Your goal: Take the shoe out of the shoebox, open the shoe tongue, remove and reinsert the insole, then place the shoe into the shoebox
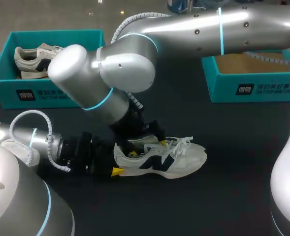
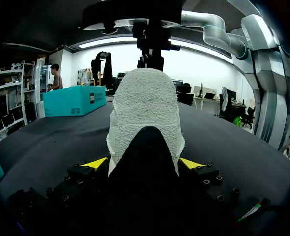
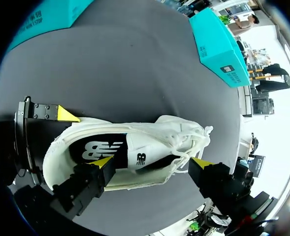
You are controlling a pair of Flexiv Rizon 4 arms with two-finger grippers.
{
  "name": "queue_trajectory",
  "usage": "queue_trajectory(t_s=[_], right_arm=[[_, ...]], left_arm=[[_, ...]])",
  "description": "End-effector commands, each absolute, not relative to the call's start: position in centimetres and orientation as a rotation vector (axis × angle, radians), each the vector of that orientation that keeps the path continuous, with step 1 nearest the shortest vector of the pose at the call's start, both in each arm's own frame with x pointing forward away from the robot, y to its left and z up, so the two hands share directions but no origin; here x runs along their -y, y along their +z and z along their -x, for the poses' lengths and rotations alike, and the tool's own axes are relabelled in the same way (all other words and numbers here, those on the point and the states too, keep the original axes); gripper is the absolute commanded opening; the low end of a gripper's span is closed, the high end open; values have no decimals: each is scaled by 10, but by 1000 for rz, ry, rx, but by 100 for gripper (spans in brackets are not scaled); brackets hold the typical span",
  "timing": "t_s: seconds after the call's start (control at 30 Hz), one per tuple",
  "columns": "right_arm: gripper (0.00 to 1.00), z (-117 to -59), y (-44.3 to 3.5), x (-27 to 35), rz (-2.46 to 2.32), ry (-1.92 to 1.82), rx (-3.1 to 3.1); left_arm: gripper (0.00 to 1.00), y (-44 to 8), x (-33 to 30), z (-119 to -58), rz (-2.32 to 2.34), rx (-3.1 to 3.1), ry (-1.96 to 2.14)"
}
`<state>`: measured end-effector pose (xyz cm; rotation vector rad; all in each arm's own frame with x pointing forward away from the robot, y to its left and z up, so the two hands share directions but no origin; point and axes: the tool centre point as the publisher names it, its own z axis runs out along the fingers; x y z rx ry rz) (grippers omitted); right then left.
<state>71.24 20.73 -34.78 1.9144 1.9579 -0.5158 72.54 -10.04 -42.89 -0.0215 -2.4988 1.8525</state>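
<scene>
The shoe [image 1: 169, 160] is cream-white with a dark navy side mark, and its insole [image 3: 100, 147] is black with white print. The counter [image 1: 223, 196] is black. The far-left shoebox [image 1: 7, 93] and far-right shoebox [image 1: 223, 91] are teal with black labels. The left arm [image 1: 16, 142] and right arm [image 1: 194, 29] are silver with pale blue rings. The left fingers [image 1: 116, 171] are yellow-tipped.

Two white shoes: the loose shoe [image 1: 169, 160] on the one black surface [image 1: 223, 196], and the boxed shoe [image 1: 34, 59]. Two teal shoeboxes: the left shoebox [image 1: 51, 93] and the right shoebox [image 1: 253, 88]. Two tools: the left tool [image 2: 143, 163] and the right tool [image 3: 152, 162].
</scene>
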Motion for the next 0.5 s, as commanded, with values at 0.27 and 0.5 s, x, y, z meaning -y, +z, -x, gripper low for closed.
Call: queue_trajectory(t_s=[0.27,0.5], right_arm=[[100,-712,-359,-205,-2160,-431,-1506],[98,-712,-363,-191,-2167,-435,-1475]], left_arm=[[0,-430,100,-726,21,2499,1854],[0,-430,100,-726,21,2499,1854]])
